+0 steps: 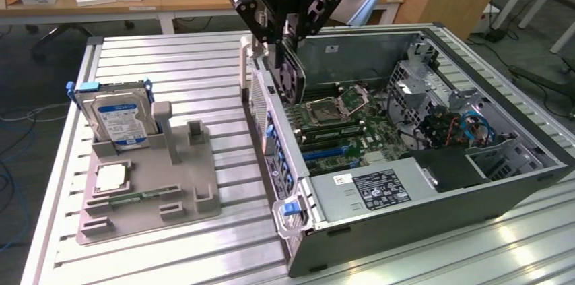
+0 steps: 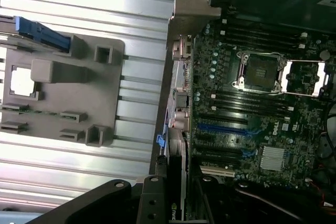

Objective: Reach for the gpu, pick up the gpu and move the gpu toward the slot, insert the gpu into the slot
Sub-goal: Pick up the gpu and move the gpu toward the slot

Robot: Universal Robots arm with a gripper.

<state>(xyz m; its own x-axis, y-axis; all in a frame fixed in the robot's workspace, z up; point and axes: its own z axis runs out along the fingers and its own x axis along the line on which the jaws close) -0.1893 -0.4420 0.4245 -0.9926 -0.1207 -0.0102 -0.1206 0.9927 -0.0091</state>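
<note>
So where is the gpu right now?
The gpu hangs upright in the end effector, at the open case's wall on the exterior view's left, above the motherboard.

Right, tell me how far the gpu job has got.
Done: the gpu is off the grey holder and gripped on edge in the claw. In hand: it hangs over the open case, just inside the wall nearest the holder, above the motherboard. Left: the slot is bare, so the card is not yet seated.
</note>
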